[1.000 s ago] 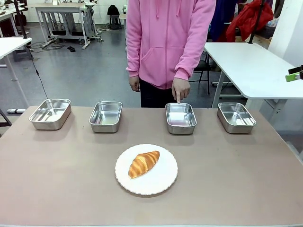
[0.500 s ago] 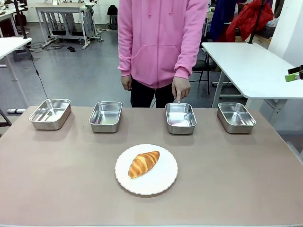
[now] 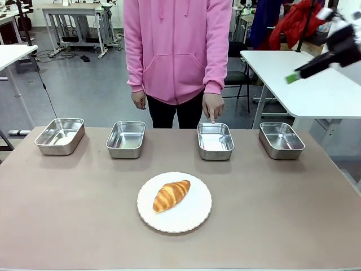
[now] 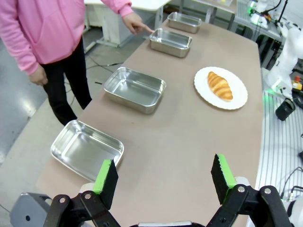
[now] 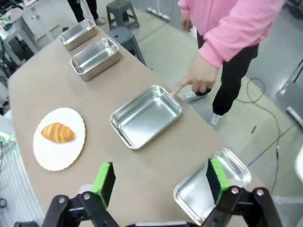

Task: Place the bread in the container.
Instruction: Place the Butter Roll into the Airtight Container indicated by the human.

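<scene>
Four pans (image 3: 125, 138) along far edge; person's hand (image 3: 213, 106) points at container (image 3: 215, 140), 3rd from left. Bread (image 3: 171, 195) on plate (image 3: 192, 217), near centre. Left gripper (image 4: 164, 175) & right gripper (image 5: 160, 176) spread, empty. Probably best: pinch bread's middle gently.

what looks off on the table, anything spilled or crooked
Nothing stands out. The croissant lies whole on the white plate, no spills. The four steel pans sit upright and empty in a row; the person's hand points at the third pan from the left.

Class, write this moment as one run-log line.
bread: on plate | person's hand: points at container | left gripper: open, empty | right gripper: open, empty
</scene>
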You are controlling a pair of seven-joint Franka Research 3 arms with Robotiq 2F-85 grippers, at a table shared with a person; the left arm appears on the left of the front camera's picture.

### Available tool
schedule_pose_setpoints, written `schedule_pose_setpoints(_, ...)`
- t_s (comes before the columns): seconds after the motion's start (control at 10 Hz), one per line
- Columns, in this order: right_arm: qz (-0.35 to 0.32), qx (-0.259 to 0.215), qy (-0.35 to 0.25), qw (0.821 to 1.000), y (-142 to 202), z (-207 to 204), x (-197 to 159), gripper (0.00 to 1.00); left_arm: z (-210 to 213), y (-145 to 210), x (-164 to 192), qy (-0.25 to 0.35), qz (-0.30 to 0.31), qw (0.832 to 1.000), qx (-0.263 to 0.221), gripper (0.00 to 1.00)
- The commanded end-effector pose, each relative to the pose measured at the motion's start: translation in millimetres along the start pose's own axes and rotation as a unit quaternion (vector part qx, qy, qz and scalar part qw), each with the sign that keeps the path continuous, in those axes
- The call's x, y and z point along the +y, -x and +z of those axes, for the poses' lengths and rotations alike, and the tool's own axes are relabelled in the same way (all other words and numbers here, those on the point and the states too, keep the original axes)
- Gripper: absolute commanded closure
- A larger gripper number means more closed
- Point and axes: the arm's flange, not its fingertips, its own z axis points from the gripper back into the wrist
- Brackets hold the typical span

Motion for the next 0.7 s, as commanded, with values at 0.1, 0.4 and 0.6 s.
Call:
schedule_pose_setpoints(0.1, 0.002, 0.063, -0.026, 0.998, -25.1, -57.9, 63.5, 0.0, 2.2, 0.6, -0.8, -0.002, -0.008, 1.0, -0.002, 0.0)
schedule_pose_setpoints(0.4, 0.022, 0.126, -0.065, 0.99, -29.0, -123.7, 126.2, 0.0, 2.2, 0.6, -0.8, -0.002, -0.008, 1.0, -0.002, 0.0)
schedule_pose_setpoints(0.6, 0.04, 0.137, -0.099, 0.985, -20.9, -119.4, 134.1, 0.0, 2.2, 0.6, -0.8, -0.002, -0.008, 1.0, -0.002, 0.0)
